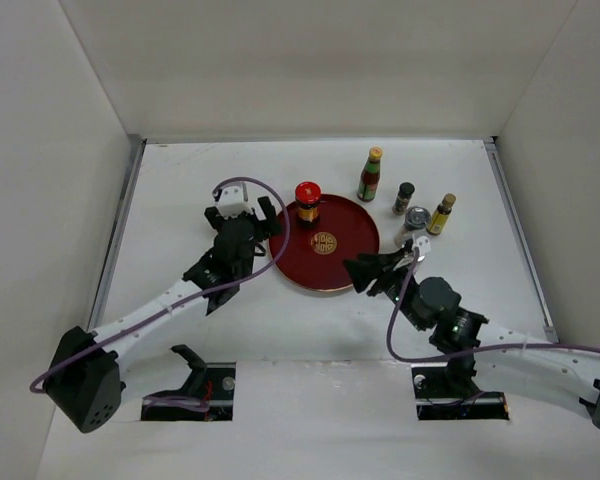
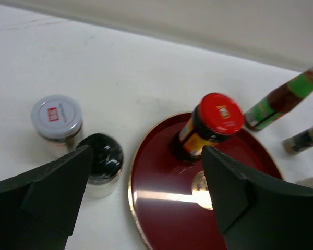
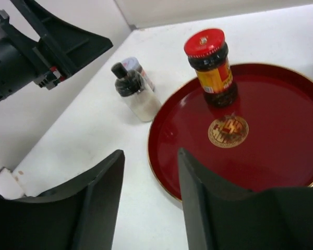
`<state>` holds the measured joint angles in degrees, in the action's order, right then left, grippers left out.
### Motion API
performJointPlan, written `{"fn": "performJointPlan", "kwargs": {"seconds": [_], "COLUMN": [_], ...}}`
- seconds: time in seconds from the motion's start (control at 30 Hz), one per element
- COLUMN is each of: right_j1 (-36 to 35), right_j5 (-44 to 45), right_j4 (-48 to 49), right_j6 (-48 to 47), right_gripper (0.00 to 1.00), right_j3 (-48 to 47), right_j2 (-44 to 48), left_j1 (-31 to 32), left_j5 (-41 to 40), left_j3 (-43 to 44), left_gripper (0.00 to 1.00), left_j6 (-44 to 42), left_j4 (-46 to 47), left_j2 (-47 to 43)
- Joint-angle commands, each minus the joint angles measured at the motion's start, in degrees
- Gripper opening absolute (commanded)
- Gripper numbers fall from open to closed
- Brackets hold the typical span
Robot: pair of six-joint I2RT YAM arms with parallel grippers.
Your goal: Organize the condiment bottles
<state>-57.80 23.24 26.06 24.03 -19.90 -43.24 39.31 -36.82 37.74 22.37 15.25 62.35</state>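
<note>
A red-capped jar [image 1: 308, 203] stands on the far left part of the big red round tray [image 1: 352, 262]. A tall bottle with a yellow cap [image 1: 370, 174], a black-capped bottle [image 1: 404, 197], a silver-capped jar [image 1: 416, 219] and a yellow-capped bottle [image 1: 441, 214] stand right of the tray. My left gripper [image 1: 270, 222] is open and empty at the tray's left edge; its wrist view shows a white-capped jar [image 2: 56, 119] and a black-capped jar [image 2: 100, 159] just left of the tray [image 2: 161, 219]. My right gripper [image 1: 364, 272] is open and empty over the tray's near right rim.
White walls close in the table on the left, back and right. In the right wrist view the left gripper [image 3: 57, 44] hangs above the two small jars [image 3: 133, 91]. A metal strip [image 1: 120, 220] runs along the table's left edge.
</note>
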Motion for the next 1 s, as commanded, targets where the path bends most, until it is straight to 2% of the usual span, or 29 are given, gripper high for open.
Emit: {"fn": "performJointPlan", "kwargs": {"seconds": [0.0,0.1,0.13,0.2,0.23,0.27,0.33,0.4,0.57,0.8,0.97], "right_j1": [-1.56,-4.89,-6.3,-8.15,-8.33,-8.42,-8.42,-8.34,-8.51,-6.41,-5.61], "right_j5": [1.28,-0.13,-0.65,-1.1,-0.49,0.04,0.14,-0.13,0.49,0.49,-0.04], "right_j4": [0.74,3.37,4.95,6.8,6.98,6.72,6.46,6.46,7.07,6.54,6.81], "right_j6": [-0.56,-3.19,-4.51,-6.53,-7.06,-7.07,-6.89,-6.37,-6.37,-5.93,-4.96], "right_gripper": [0.56,0.78,0.76,0.47,0.36,0.3,0.28,0.28,0.39,0.44,0.46], "right_j3": [-2.95,-2.34,-1.81,-1.11,-1.19,-1.45,-1.98,-2.42,-2.51,-0.58,0.04], "right_j2": [-1.75,-1.06,-0.7,-0.26,-0.7,-1.4,-2.8,-4.47,-5.62,-0.45,0.88], "left_j1": [-2.26,-3.49,-4.28,-4.64,-4.81,-5.16,-5.86,-6.74,-8.68,-9.47,-9.04], "left_j5": [-0.98,-0.01,0.17,-0.27,-0.88,-0.97,-1.06,-0.71,-0.45,1.84,1.4], "left_j3": [-1.09,-0.48,0.23,1.11,1.29,1.72,2.86,3.83,4.1,4.63,4.01], "left_gripper": [0.85,0.86,0.86,0.86,0.86,0.86,0.86,0.85,0.77,0.58,0.39], "left_j6": [3.29,3.21,3.21,2.94,2.94,2.85,2.42,2.5,1.89,2.41,2.33], "left_j4": [-4.78,-4.7,-4.96,-4.7,-4.35,-3.74,-3.21,-2.68,0.75,1.19,0.75], "left_j2": [0.84,4.7,6.63,9.1,10.07,11.21,13.4,15.16,17.63,20.45,16.59]}}
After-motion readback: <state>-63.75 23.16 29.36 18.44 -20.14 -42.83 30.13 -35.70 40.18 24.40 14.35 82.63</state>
